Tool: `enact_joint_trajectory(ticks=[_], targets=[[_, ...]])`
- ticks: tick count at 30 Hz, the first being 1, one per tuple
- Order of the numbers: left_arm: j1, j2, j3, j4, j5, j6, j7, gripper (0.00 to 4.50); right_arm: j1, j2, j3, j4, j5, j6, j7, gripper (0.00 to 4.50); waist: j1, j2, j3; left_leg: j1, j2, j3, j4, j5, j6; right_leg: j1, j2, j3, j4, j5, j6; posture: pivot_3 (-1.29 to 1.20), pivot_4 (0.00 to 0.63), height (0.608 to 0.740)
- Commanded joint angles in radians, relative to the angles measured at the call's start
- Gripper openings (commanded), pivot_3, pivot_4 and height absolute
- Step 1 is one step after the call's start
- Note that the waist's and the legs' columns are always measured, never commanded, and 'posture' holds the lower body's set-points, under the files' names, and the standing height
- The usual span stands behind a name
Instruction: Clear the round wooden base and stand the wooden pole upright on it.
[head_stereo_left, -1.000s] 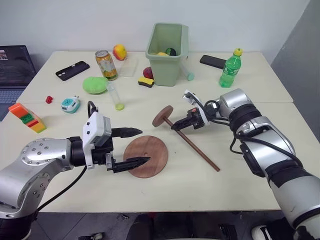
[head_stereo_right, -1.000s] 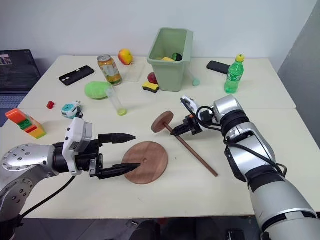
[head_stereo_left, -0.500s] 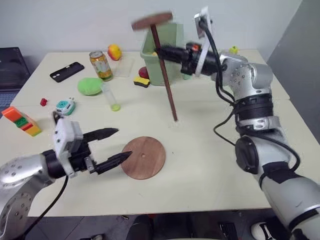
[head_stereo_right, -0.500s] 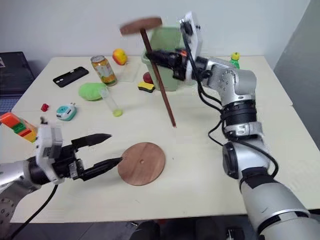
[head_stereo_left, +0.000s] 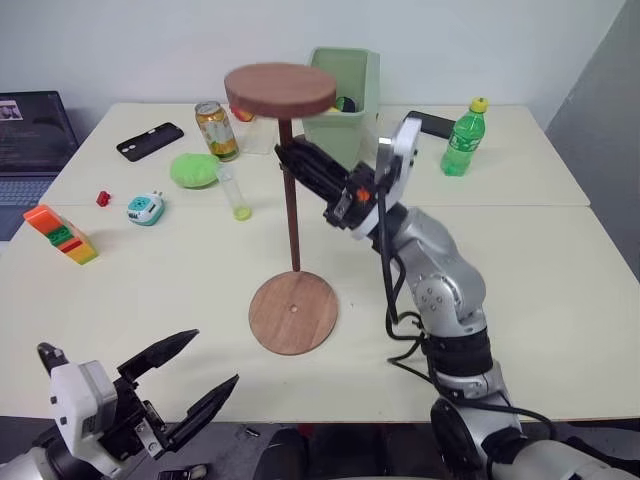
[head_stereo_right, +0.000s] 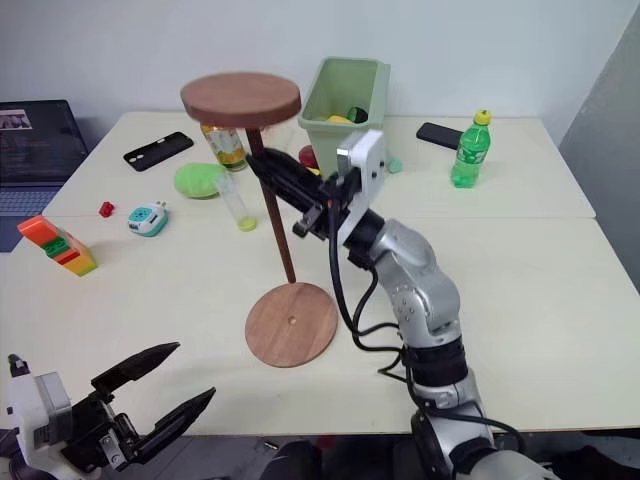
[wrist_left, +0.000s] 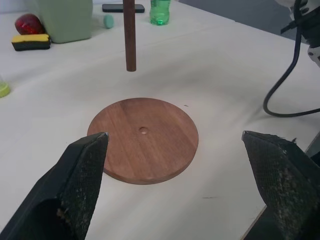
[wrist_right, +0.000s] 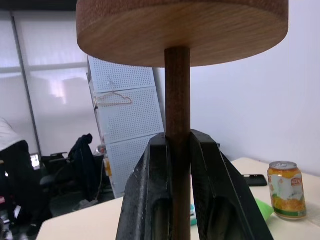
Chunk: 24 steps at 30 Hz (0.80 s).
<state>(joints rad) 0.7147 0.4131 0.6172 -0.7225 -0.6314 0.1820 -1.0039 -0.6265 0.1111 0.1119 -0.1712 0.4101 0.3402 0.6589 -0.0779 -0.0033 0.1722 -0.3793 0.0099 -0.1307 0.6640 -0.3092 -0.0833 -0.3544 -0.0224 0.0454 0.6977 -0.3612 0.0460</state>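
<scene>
Your right gripper, jaws closed on the one wooden pole, holds it upright, disc end on top. Its lower tip hangs well above the table, roughly over the one round wooden base, which lies bare. You look to be at the placing step: next, bring that tip over the base's centre hole and lower it. Your left gripper waits near the base, jaws wide and empty.
</scene>
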Motion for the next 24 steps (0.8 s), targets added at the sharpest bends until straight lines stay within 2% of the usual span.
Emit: enact_joint_trajectory(ticks=[1, 13, 24], targets=[[-0.018, 0.005, -0.026, 0.011, 0.033, -0.047, 0.034, 4.5, 0.027, -0.004, 0.036, -0.029, -0.009, -0.082, 0.012, 0.18, 0.0, 0.0, 0.0, 0.0, 0.0, 0.0, 0.0, 0.0, 0.0, 0.0, 0.0, 0.0, 0.0, 0.0, 0.0, 0.0, 0.15, 0.74], [-0.002, 0.022, -0.047, 0.0, 0.027, -0.066, 0.07, 4.5, 0.093, 0.014, 0.072, -0.001, 0.063, -0.049, -0.018, 0.18, -0.003, -0.001, 0.0, 0.0, 0.001, -0.001, -0.001, 0.0, 0.0, 0.0, 0.001, 0.0, 0.0, 0.0, 0.0, 0.0, 0.15, 0.74], [0.024, 0.029, -0.056, 0.005, 0.022, -0.092, 0.067, 4.5, 0.096, 0.024, 0.07, 0.087, 0.05, -0.058, -0.043, 0.18, -0.003, -0.001, 0.0, 0.0, 0.0, -0.001, -0.001, 0.0, 0.0, 0.0, 0.001, 0.0, 0.0, 0.0, 0.0, 0.0, 0.15, 0.74]])
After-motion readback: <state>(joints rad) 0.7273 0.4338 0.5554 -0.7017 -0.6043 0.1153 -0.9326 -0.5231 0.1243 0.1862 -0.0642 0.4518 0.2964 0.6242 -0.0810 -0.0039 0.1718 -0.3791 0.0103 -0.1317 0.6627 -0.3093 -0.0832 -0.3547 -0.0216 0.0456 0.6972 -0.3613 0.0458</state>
